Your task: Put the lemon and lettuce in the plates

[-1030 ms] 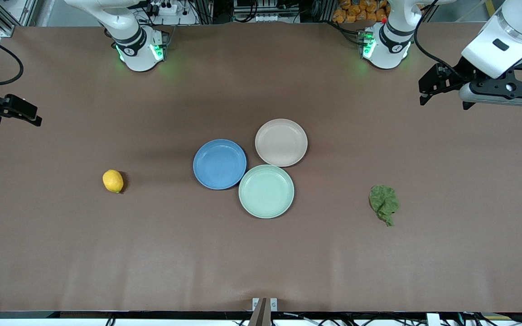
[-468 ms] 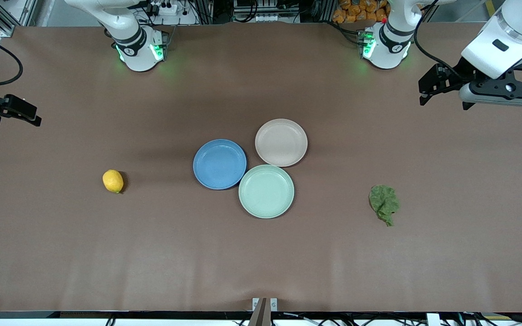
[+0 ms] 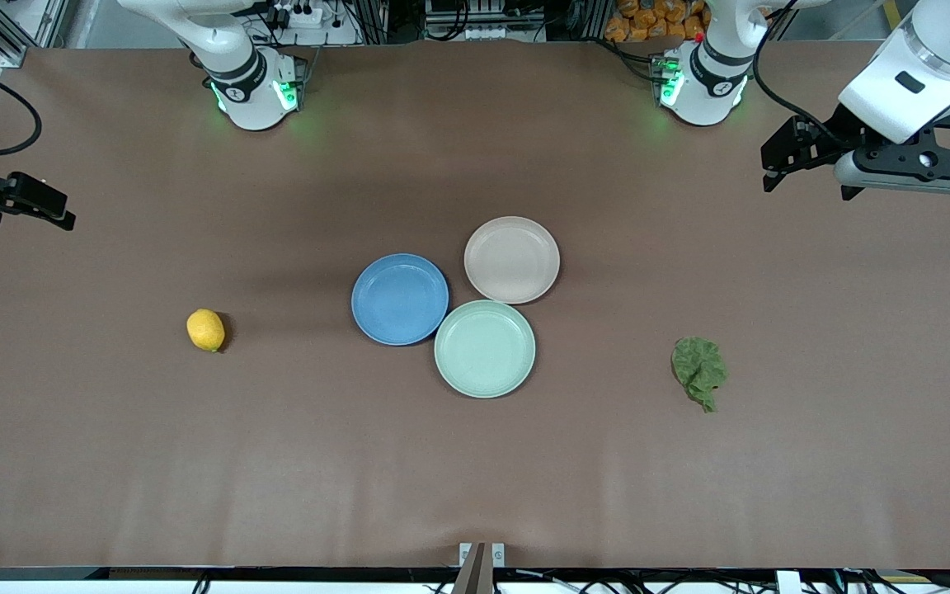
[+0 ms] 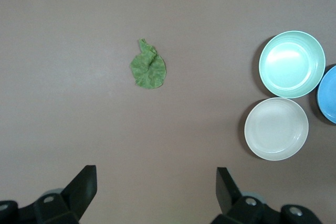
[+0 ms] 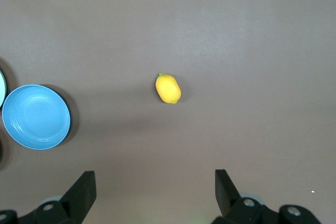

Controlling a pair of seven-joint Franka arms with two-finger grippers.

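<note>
Both end effectors open: left (image 4: 152,192), right (image 5: 152,195); lemon (image 3: 205,330), lettuce (image 3: 698,370) on table (image 3: 112,462)

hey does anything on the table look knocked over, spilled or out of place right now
Nothing stands out. The lemon and lettuce lie on the table, the blue plate, beige plate and mint-green plate sit flat and empty, clustered together.

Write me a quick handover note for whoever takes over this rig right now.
Left gripper: jaws open, empty, up over the left arm's end of the table.
Right gripper: jaws open, empty, up over the right arm's end.
Lemon lies on the table toward the right arm's end; lettuce toward the left arm's end.
Blue plate and beige plate sit mid-table, both empty.
Done: nothing. Left: both placements.
</note>
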